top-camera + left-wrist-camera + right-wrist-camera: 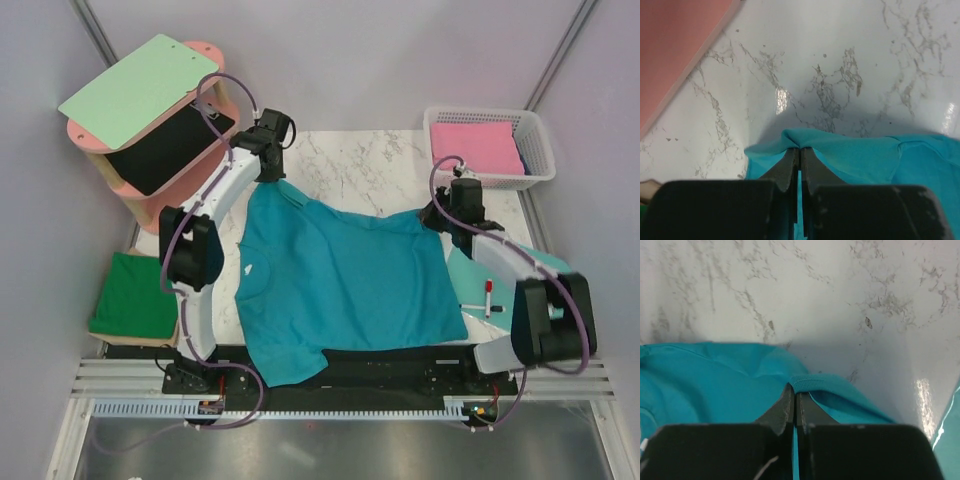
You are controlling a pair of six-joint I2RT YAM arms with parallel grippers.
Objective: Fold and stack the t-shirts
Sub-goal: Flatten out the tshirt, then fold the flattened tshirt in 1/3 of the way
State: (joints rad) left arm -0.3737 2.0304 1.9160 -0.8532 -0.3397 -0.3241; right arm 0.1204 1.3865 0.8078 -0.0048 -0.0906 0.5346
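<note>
Marble desk [350, 160], centre frame, carries the teal t-shirt [340, 280] spread flat — left end effector [800, 152] and right end effector [794, 390] each clenched on its upper edge. Thin pinches may slip when lifted, letting cloth fall crooked.

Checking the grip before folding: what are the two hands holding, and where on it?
Both pinch the teal shirt: the left hand at its far left corner, the right hand at its far right corner.
</note>
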